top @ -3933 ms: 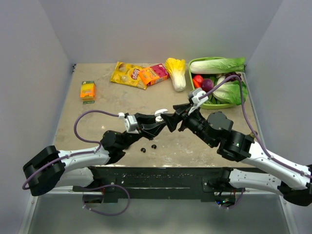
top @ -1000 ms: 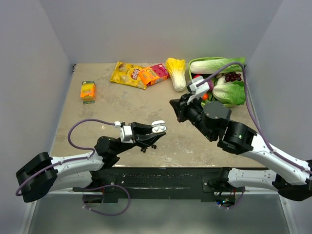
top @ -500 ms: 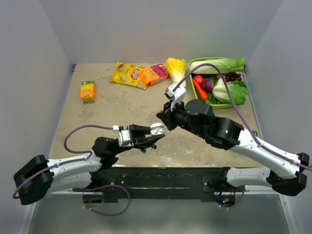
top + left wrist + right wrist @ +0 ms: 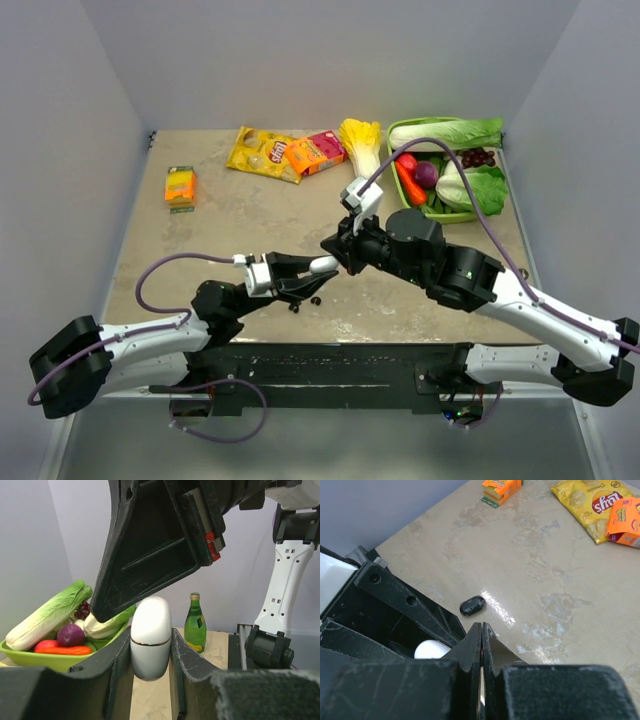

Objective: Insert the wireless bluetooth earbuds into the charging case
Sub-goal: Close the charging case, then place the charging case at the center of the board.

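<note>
White and closed at its seam, the charging case is pinched between the fingers of the left claw. The right claw is pressed together with nothing seen between its fingers, and in the top view its tips are held just at one o'clock of the case. Two black earbuds are seen lying on the table, at six o'clock of the case.

charging case: glossy white plastic | table: mottled stone-look, faint sheen | bottle: glossy green glass
</note>
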